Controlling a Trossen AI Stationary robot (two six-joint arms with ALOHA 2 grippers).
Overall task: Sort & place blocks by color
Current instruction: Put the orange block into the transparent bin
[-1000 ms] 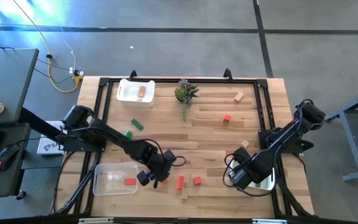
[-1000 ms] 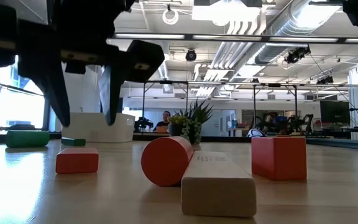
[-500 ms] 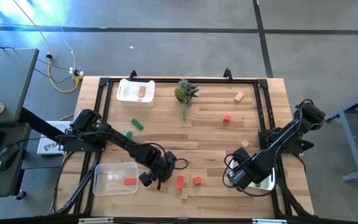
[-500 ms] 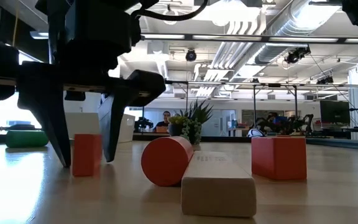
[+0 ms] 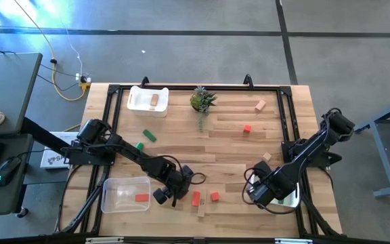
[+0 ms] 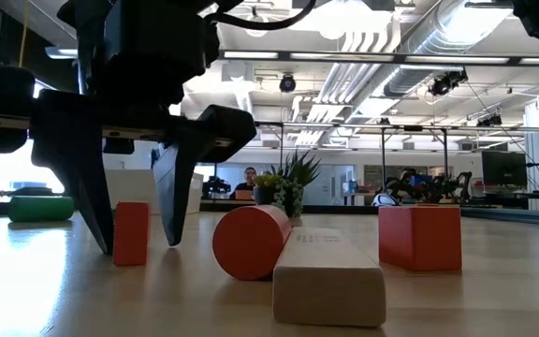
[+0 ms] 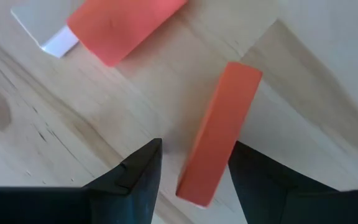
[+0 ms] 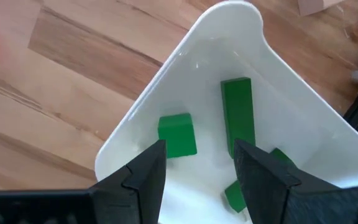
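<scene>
**Straddling a red bar near the table's front edge**

Looking down, we see the left gripper (image 5: 172, 194) at about 7 o'clock on the table, fingers apart around an upright red bar (image 6: 131, 232), not clearly pressing it. A red cylinder (image 6: 250, 241) lies just beside it toward the centre. Our right gripper (image 5: 264, 194) hangs at 5 o'clock, fingers apart over the white bin (image 8: 185, 81) holding green blocks (image 8: 177, 134).
</scene>
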